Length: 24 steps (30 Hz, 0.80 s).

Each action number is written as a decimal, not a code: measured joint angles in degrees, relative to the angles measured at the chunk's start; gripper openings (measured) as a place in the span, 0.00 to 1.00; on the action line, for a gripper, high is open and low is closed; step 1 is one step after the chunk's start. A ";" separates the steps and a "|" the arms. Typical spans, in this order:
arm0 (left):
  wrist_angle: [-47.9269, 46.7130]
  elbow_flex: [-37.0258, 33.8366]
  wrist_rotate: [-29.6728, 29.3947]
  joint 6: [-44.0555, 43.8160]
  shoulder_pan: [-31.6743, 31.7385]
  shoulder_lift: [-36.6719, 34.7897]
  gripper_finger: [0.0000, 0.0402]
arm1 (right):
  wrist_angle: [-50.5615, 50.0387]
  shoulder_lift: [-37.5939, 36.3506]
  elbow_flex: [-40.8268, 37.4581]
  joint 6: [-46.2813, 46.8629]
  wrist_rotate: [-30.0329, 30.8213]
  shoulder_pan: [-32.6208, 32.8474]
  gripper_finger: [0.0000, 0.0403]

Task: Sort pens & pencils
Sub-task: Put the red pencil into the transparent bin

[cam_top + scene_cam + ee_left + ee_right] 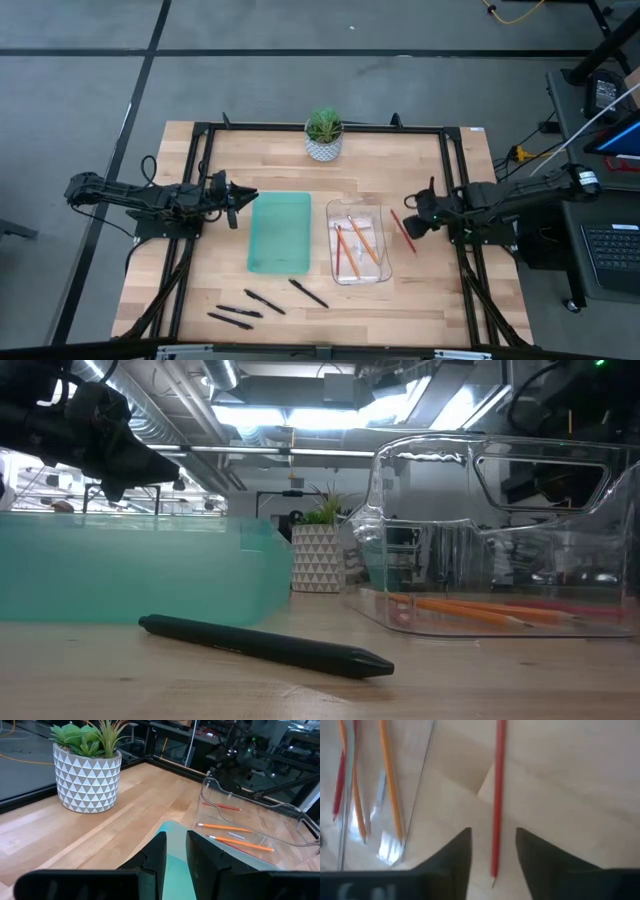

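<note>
One red pencil (402, 230) lies flat on the table, just right of the clear tray (384, 272). My right gripper (413, 222) hovers over it and is open. In the right wrist view a finger stands on each side of the red pencil (496, 810), with a gap to both. The clear tray holds orange and red pencils (362, 240), also seen through its wall (470, 610). Black pens (264, 301) lie on the wood near the table's near edge; one pen (265, 645) fills the low view. My left gripper (235, 205) waits at the teal tray's (280, 232) left side, fingers slightly apart (176, 855).
A potted plant (323, 135) in a white patterned pot stands at the far edge of the table. A black frame (200, 180) runs around the work area. The teal tray and the clear tray sit side by side at the table's middle. Bare wood lies right of the red pencil.
</note>
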 joint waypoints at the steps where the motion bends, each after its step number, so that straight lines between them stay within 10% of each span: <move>1: 0.00 0.00 0.00 0.00 0.01 -0.01 0.17 | 0.65 0.38 -0.21 1.20 0.20 1.70 0.42; 7: 0.07 0.00 -0.02 0.00 0.01 -0.01 0.17 | 3.52 4.53 -1.74 4.27 6.30 9.87 0.57; 24: 0.51 0.00 -0.40 -0.02 0.00 0.01 0.17 | 6.88 24.72 -0.29 6.12 8.61 13.54 0.55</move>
